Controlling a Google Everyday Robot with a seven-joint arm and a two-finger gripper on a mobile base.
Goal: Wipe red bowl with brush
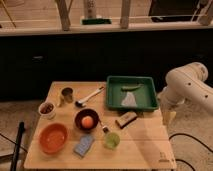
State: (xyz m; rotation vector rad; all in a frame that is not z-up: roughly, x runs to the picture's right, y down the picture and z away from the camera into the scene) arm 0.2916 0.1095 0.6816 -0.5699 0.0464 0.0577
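Note:
The red bowl (pixel 53 137) is wide, shallow and orange-red, and sits at the front left of the wooden table (pixel 140 145). The brush (pixel 90 96) lies flat at the back middle, its whitish handle pointing toward the green tray and its dark head toward the front left. My gripper (pixel 168 118) hangs off the white arm (pixel 189 84) just past the table's right edge, far from both the bowl and the brush. It holds nothing that I can see.
A green tray (pixel 114 98) stands at the back right. A dark bowl (pixel 78 122) holds an orange ball. Around it are a white cup (pixel 47 109), a metal cup (pixel 67 94), a green cup (pixel 112 140), a blue sponge (pixel 84 145) and a brown block (pixel 126 119).

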